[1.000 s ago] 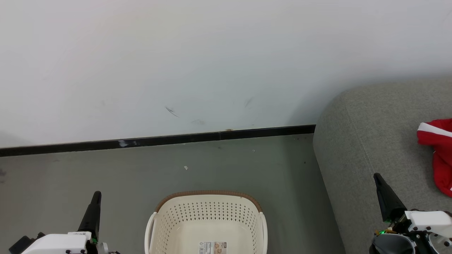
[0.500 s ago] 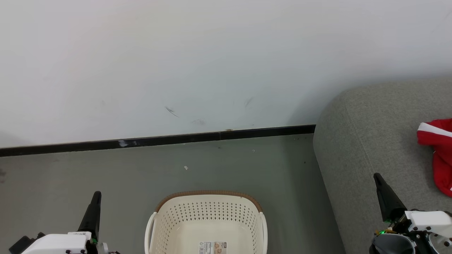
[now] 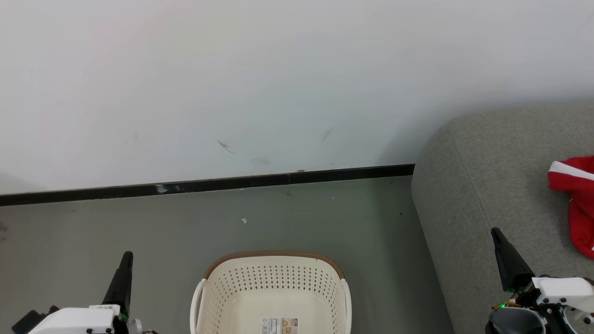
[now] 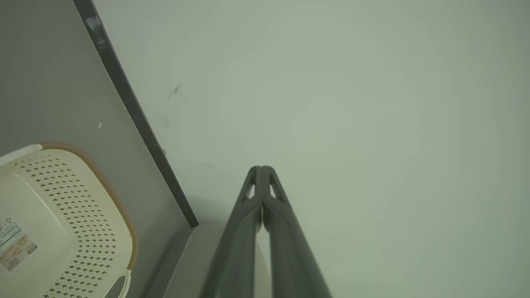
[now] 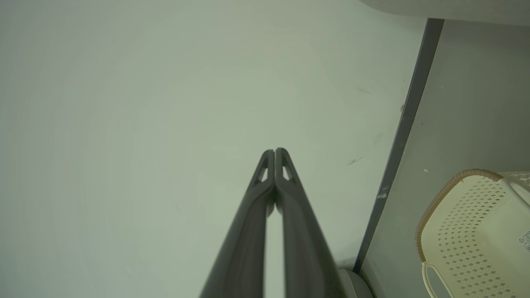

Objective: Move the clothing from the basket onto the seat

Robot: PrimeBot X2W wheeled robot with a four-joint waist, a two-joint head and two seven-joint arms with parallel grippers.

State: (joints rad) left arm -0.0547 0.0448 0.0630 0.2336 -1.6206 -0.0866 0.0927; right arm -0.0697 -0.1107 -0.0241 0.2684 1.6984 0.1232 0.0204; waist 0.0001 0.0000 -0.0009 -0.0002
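Clothing, red-and-white, mid-right edge on the seat: probably soft, light, limp, best pinched at a bunched fold; left gripper and right gripper both clenched, empty.

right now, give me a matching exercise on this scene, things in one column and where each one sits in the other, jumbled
Things
1. cream-white perforated plastic basket
2. red fabric garment with a white stripe
3. grey woven-fabric sofa
4. black skirting strip

Places
A. along the foot of the white wall
B. resting on the sofa, at the head view's right edge
C. on the grey floor, left of the sofa, no clothing seen inside
D. against the wall, right of the basket

Pairs: 1-C, 2-B, 3-D, 4-A
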